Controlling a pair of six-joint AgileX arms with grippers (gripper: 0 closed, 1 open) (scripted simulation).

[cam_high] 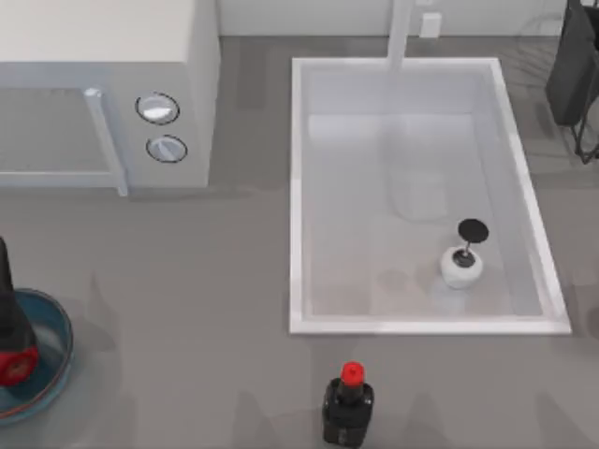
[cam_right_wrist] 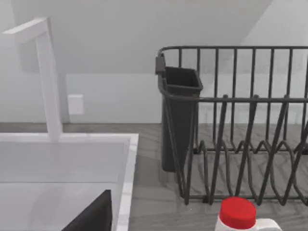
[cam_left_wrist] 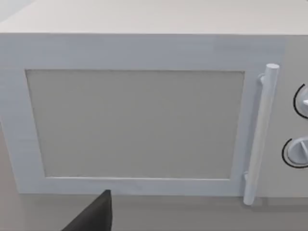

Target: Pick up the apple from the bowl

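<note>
The apple [cam_high: 13, 368] is a small glossy red fruit lying in the blue bowl [cam_high: 58, 348] at the table's far left edge, partly covered from above. My left gripper [cam_high: 7, 281] is a dark shape reaching over the bowl and pointing toward the microwave, just past the apple. Its wrist view faces the microwave door, with a dark piece of the gripper [cam_left_wrist: 95, 215] at the lower edge. A dark piece of my right gripper [cam_right_wrist: 95, 215] shows in its wrist view, near the sink's back right corner and facing the dish rack.
A white microwave [cam_high: 112, 94] stands at the back left. The white sink basin [cam_high: 412, 187] fills the middle right, holding a small white object with a black disc [cam_high: 462, 262]. A dark red-capped bottle [cam_high: 347, 407] stands at the front. A black dish rack [cam_right_wrist: 240, 134] and a red-capped white bottle [cam_right_wrist: 238, 215] stand at the right.
</note>
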